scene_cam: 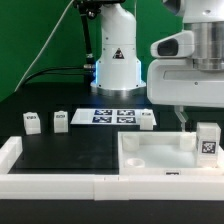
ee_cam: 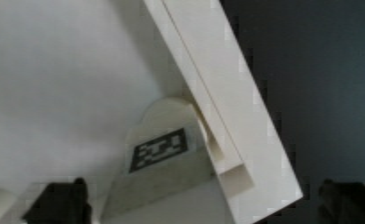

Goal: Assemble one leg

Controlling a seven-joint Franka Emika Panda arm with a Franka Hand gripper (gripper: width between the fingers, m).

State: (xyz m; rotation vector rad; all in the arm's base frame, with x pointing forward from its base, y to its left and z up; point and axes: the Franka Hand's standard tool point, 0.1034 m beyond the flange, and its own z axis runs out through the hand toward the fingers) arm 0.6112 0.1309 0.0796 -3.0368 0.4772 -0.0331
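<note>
A leg (scene_cam: 207, 140), a small white block with a black-and-white tag, stands at the right corner of the large white tray-like piece (scene_cam: 150, 158). In the wrist view this leg (ee_cam: 161, 150) leans against the tray's raised rim (ee_cam: 205, 80). My gripper (scene_cam: 188, 120) hangs just above and slightly to the exterior view's left of it. In the wrist view the gripper (ee_cam: 200, 205) is open, its dark fingers (ee_cam: 58, 202) wide apart on either side of the leg, not touching it. Three more legs stand on the table: (scene_cam: 32, 122), (scene_cam: 61, 120), (scene_cam: 147, 120).
The marker board (scene_cam: 110, 116) lies in front of the robot's white base (scene_cam: 115, 60). A white raised border (scene_cam: 12, 152) runs along the table's front and the exterior view's left. Black cables trail behind at the left.
</note>
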